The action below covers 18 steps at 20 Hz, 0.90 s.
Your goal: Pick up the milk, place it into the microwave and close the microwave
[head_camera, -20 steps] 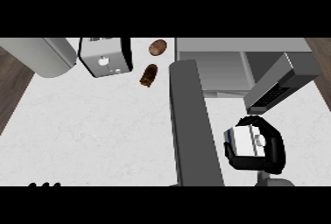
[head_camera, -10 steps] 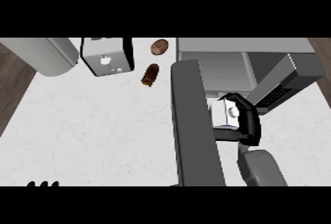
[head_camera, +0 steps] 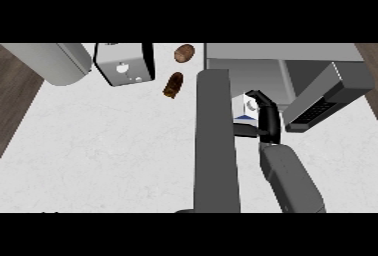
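1 hand does the work: the right hand (head_camera: 267, 120), fingers curled round the milk (head_camera: 246, 107), holds it at the microwave's (head_camera: 295, 67) mouth beside the open door (head_camera: 215, 150), apparently to set it inside.

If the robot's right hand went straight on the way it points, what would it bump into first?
The right hand, curled round the milk, points into the open microwave. It would probably meet the microwave's back wall first, though depth is hard to judge. The door stands beside it, out of line.
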{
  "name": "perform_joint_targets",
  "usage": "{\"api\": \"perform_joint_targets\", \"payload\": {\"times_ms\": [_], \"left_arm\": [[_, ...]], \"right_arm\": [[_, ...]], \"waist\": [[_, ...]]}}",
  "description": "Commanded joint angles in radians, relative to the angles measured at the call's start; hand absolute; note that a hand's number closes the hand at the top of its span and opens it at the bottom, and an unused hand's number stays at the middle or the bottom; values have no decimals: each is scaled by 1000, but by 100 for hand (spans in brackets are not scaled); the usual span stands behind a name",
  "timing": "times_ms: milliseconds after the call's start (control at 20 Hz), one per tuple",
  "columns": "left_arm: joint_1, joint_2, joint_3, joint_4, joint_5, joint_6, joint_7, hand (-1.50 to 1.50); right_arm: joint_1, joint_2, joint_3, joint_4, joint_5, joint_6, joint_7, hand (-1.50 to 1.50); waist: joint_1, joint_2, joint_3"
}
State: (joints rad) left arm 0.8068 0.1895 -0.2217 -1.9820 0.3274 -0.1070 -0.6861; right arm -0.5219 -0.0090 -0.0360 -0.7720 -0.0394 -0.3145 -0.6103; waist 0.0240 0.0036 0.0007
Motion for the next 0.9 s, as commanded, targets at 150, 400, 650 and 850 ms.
{"api": "perform_joint_targets", "payload": {"times_ms": [150,400,650,850], "left_arm": [[13,24,11,3,8,-31,-2,-150],[-12,-5,-46,-28,-40,4,27,-150],[-54,24,4,23,-16,-27,21,-150],[-42,22,-8,23,-19,-34,15,-150]], "right_arm": [[-162,-39,-114,354,-4,-29,-156,150],[-258,-84,-117,476,50,-132,-143,150],[-317,-131,-131,546,58,-128,-156,150],[-356,-158,-120,585,90,-192,-163,150]], "waist": [[27,14,2],[51,25,3],[70,38,4],[80,40,4]]}}
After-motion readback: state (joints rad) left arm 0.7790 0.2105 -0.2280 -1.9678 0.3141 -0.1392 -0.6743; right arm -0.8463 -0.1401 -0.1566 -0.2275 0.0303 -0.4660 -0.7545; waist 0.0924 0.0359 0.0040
